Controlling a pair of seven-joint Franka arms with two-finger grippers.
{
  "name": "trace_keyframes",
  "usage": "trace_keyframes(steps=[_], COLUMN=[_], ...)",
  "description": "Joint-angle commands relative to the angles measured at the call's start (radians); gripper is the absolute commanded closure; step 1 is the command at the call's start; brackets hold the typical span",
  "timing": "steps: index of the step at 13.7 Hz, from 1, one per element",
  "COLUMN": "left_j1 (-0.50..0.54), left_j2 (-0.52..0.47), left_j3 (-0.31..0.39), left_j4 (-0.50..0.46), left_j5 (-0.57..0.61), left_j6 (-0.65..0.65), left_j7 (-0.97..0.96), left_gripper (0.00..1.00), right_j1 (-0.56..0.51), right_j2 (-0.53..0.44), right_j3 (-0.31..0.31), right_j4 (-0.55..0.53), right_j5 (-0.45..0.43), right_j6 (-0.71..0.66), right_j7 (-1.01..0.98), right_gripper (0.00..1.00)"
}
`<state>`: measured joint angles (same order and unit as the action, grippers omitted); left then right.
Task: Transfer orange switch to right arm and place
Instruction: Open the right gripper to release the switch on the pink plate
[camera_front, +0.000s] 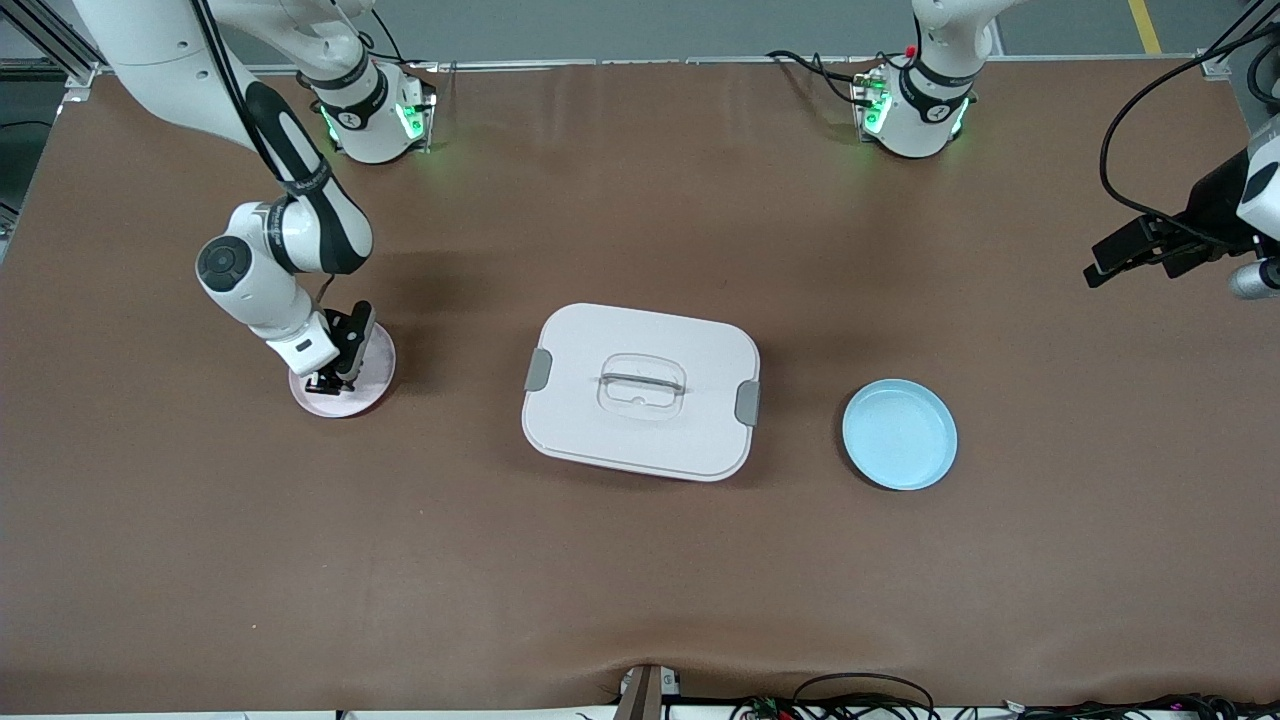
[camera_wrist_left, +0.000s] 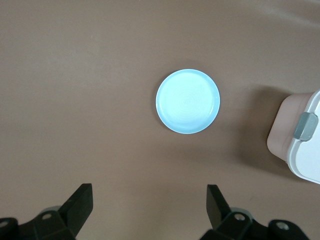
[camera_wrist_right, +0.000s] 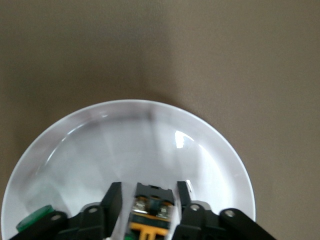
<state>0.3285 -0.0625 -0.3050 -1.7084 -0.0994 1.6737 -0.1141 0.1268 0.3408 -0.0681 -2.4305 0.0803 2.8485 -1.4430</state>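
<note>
Here the right gripper (camera_front: 328, 381) is low inside the pale pink plate (camera_front: 372, 385) at the right arm's end of the counter (camera_front: 640, 560). Its fingers (camera_wrist_right: 113, 197) stand slightly apart on both sides of the orange switch (camera_wrist_right: 150, 212), with a thin gap at each side, so no firm grip is visible. The left gripper (camera_wrist_left: 150, 207) hangs wide open and empty over bare counter near the blue plate (camera_front: 899, 434), waiting. The white lidded box (camera_front: 641, 390) lies between both plates, with free brown surface around every edge.
</note>
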Motion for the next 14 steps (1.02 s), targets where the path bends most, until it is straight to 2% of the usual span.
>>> trace_keyframes(steps=[1, 3, 4, 7, 8, 9, 10, 11, 14], left_j1=[-0.233, -0.395, -0.442, -0.428, -0.421, -0.389, -0.363, -0.358, -0.359], left_j2=[0.01, 0.013, 0.015, 0.027, 0.027, 0.027, 0.027, 0.024, 0.006], left_j3=[0.223, 0.39, 0.441, 0.438, 0.419, 0.37, 0.318, 0.296, 0.279], left_j4=[0.019, 0.022, 0.026, 0.074, 0.09, 0.105, 0.116, 0.122, 0.119], left_j5=[0.026, 0.027, 0.03, 0.033, 0.033, 0.033, 0.033, 0.035, 0.035], left_j6=[-0.012, -0.012, -0.009, -0.003, -0.003, -0.003, -0.003, -0.005, -0.015], left_j7=[0.011, 0.011, 0.011, 0.011, 0.011, 0.008, 0.007, 0.002, -0.009], left_gripper=[0.0, 0.0, 0.0, 0.0, 0.0, 0.0, 0.0, 0.0, 0.0], right_j1=[0.007, 0.007, 0.007, 0.007, 0.005, 0.005, 0.005, 0.008, 0.019], right_j2=[0.014, 0.012, 0.01, 0.009, 0.007, 0.006, 0.003, -0.005, -0.045], right_j3=[0.01, 0.01, 0.011, 0.011, 0.011, 0.011, 0.013, 0.013, 0.013], right_j4=[-0.002, -0.002, -0.002, 0.002, 0.005, 0.01, 0.022, 0.048, 0.125], right_j5=[-0.001, -0.001, -0.001, -0.001, -0.001, -0.001, -0.001, -0.001, -0.001], right_j6=[0.015, 0.015, 0.015, 0.014, 0.014, 0.012, -0.019, -0.074, -0.261], right_j7=[0.042, 0.047, 0.047, 0.047, 0.049, 0.064, 0.079, 0.09, 0.116], right_gripper=[0.0, 0.0, 0.0, 0.0, 0.0, 0.0, 0.0, 0.0, 0.0])
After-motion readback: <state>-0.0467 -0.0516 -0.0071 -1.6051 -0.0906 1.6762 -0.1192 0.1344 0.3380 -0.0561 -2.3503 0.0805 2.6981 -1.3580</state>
